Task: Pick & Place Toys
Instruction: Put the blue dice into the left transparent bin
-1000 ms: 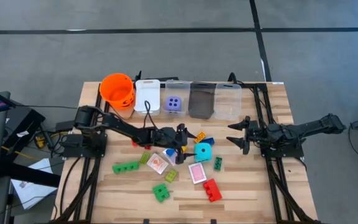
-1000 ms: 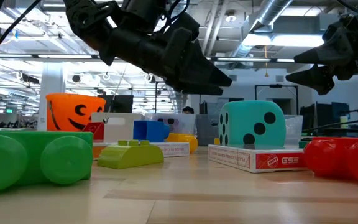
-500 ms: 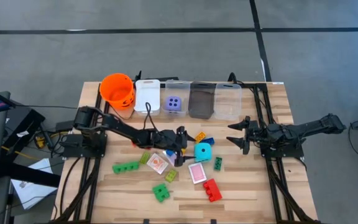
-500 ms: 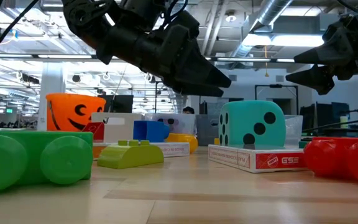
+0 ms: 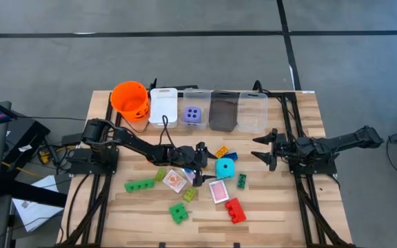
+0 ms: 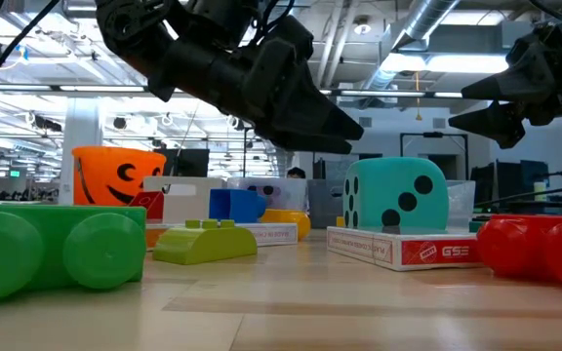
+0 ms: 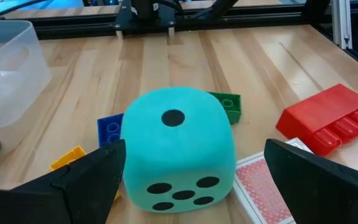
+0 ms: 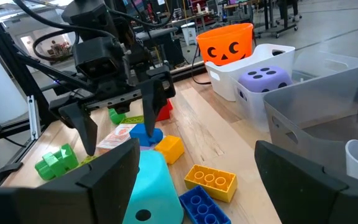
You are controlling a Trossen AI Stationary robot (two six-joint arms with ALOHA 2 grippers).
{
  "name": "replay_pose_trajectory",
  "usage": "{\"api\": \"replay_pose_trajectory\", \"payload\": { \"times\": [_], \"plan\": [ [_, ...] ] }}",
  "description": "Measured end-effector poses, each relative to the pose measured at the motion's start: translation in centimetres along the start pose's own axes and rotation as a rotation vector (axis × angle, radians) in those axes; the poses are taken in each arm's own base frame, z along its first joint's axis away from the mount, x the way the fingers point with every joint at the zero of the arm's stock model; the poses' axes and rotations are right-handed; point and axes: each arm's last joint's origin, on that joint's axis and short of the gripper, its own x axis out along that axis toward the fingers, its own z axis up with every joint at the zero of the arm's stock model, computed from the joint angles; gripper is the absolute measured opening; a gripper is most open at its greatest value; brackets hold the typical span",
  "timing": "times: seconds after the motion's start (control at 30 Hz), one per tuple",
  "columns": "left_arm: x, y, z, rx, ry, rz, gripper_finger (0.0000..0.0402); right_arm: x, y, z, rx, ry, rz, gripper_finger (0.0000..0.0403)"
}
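Purple die already in far bin. Other toys loose mid-table. Left gripper spread wide, empty, apparently just left of cyan die. Right gripper open, empty, waiting right.

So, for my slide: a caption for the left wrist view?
Open left gripper lined up on the cyan die, bricks and card around it.

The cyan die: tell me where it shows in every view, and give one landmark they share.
High view: cyan die at table centre.
Low view: right of centre, just behind a card.
Left wrist view: middle, between the open left hand fingers.
Right wrist view: bottom centre, partly cut off.
Shared landmark: blue brick beside it; in the low view I cannot identify it.
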Motion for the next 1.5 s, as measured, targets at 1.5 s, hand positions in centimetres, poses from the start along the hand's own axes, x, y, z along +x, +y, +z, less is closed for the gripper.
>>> {"api": "replay_pose_trajectory", "payload": {
  "times": [1.5],
  "plan": [
    [2.3, 1.0, -1.4, -0.089, -0.003, 0.023, 0.0373, 0.0, 0.0, 0.0, 0.0, 0.0, 0.0, 0.0311]
  ]
}}
